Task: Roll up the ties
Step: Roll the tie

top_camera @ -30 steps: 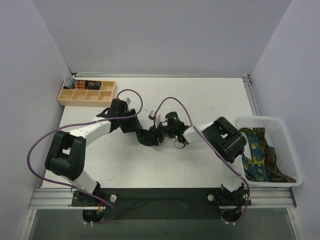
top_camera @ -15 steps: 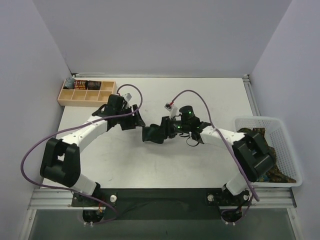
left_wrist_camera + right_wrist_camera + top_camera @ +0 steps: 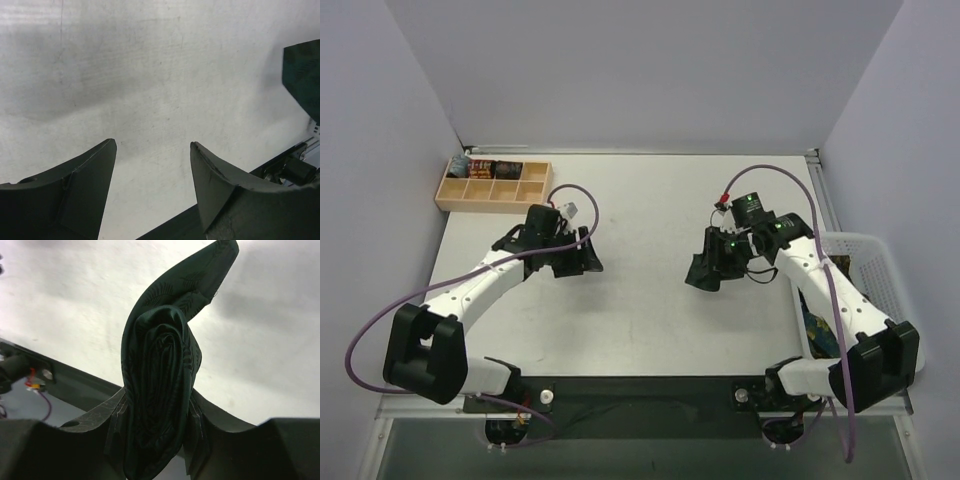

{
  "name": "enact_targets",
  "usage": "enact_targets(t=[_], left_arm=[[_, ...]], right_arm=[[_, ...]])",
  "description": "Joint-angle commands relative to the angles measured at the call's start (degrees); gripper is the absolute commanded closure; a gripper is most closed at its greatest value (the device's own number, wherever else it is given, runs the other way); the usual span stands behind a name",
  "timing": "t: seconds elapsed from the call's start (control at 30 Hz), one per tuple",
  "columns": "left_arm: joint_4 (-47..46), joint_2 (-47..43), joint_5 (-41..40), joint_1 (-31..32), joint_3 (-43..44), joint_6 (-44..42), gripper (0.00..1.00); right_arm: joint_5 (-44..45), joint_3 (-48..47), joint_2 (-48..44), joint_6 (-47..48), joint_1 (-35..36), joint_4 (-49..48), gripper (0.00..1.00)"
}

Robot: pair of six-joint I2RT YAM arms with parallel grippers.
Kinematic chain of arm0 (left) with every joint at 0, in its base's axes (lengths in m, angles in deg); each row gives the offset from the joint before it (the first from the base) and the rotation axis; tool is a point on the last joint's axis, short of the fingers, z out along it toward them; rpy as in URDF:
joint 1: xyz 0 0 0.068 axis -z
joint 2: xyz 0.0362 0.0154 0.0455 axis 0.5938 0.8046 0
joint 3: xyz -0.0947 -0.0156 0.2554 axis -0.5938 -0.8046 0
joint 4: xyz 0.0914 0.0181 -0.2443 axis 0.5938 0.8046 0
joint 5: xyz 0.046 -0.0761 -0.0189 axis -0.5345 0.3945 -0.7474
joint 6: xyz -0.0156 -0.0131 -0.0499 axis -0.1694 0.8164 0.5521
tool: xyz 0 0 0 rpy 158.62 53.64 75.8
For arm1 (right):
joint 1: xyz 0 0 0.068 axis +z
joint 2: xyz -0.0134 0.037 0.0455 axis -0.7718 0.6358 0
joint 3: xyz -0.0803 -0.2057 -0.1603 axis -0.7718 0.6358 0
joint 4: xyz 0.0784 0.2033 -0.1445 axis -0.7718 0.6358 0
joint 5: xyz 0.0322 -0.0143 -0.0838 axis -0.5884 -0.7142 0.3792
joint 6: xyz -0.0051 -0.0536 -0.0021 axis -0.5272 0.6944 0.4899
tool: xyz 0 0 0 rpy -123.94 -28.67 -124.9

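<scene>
Pinching the rolled green tie (image 3: 160,390) between the right fingers (image 3: 220,426).

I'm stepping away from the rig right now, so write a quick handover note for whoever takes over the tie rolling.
Left gripper: open, empty, over the table.
Right gripper: shut on the rolled dark green tie.
Done: this tie is rolled; the wooden tray at back left holds what look like three rolls.
Left: stow this roll, then roll the ties in the white basket.
</scene>
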Motion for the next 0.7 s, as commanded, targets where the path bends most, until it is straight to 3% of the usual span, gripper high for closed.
enact_targets(t=[0.0,0.33,0.67], left_arm=[[2.18,-2.19,0.15,0.06,-1.73,-2.04,0.28],[6.05,-5.35,1.47,-1.7,-5.25,-2.13,0.29],[6.14,-8.96,2.35,-2.14,-8.68,-0.81,0.29]], right_arm=[[6.85,-3.37,0.81,3.84,-0.7,17.75,1.0],[2.98,-11.02,18.99,6.13,1.05,18.48,1.0],[-12.12,-10.95,28.94,4.03,2.99,2.25,1.0]])
